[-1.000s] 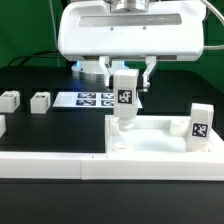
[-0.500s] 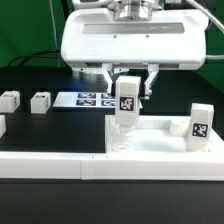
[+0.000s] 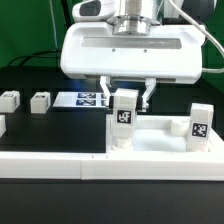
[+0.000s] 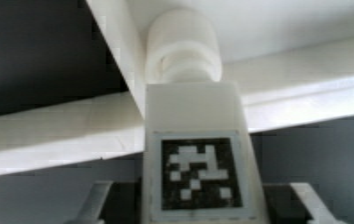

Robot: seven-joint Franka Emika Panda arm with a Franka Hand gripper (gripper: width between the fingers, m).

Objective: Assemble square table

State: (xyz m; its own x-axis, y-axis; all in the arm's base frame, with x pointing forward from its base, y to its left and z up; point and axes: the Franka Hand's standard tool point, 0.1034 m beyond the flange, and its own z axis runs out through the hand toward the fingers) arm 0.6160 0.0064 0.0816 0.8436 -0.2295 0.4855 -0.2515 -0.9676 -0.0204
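- Lower than a second ago, the hand (image 3: 128,98) has come down, and the leg (image 3: 124,118) it carries has sunk with it, so the leg's tag now sits closer to the tabletop (image 3: 160,142).
- The hand is closed on this leg at a middling width, one finger on each side, and holds it upright.
- The leg's lower end stands in the tabletop's near corner on the exterior view's left; in the wrist view its rounded end meets the raised rim there.
- A second leg (image 3: 198,127) stands upright at the tabletop's near corner on the exterior view's right, tag facing the camera.
- A loose leg (image 3: 40,101) and another loose leg (image 3: 8,100) lie on the black surface (image 3: 50,125) near its edge at the exterior view's left, well apart from the tabletop.
- The marker board (image 3: 88,99) lies flat on the surface behind the hand.
- A low white wall (image 3: 50,165) runs along the surface's near edge, with the tabletop just behind it.
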